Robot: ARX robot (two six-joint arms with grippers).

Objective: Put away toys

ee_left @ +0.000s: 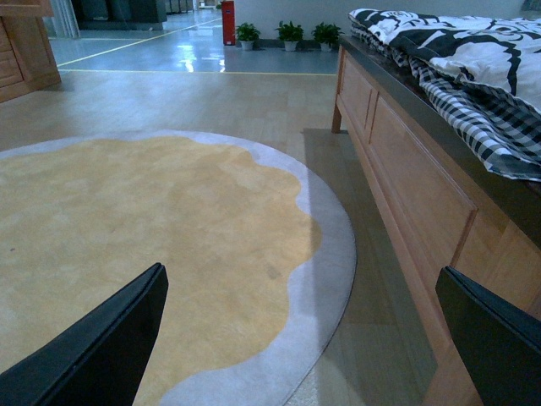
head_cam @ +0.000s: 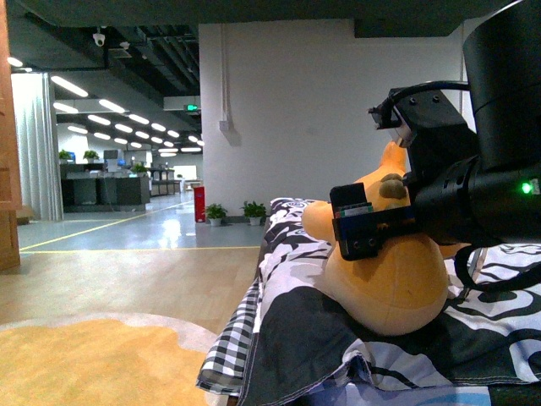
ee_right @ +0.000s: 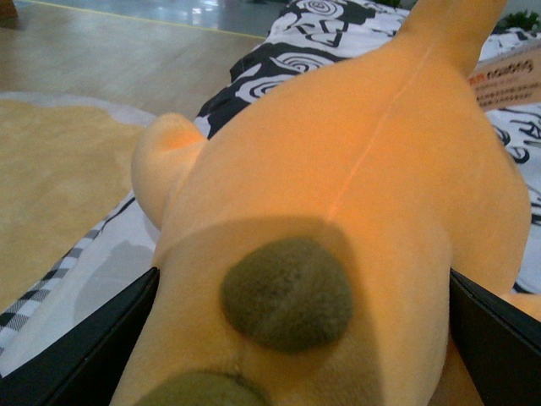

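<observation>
An orange-yellow plush toy (head_cam: 397, 283) with brown spots lies on the black-and-white bedspread (head_cam: 296, 330) of a bed. My right gripper (head_cam: 365, 228) is down on it, open, with the plump body (ee_right: 355, 194) filling the gap between its two black fingers (ee_right: 84, 355). A brown patch (ee_right: 287, 293) on the plush sits right at the jaws. My left gripper (ee_left: 304, 338) is open and empty, hanging over the floor beside the bed, away from the toy.
A round yellow rug (ee_left: 144, 254) with a grey border lies on the wooden floor next to the wooden bed frame (ee_left: 406, 186). Potted plants (head_cam: 254, 211) and a red bin (head_cam: 199, 203) stand by the far white wall. A wooden cabinet (ee_left: 25, 46) stands left.
</observation>
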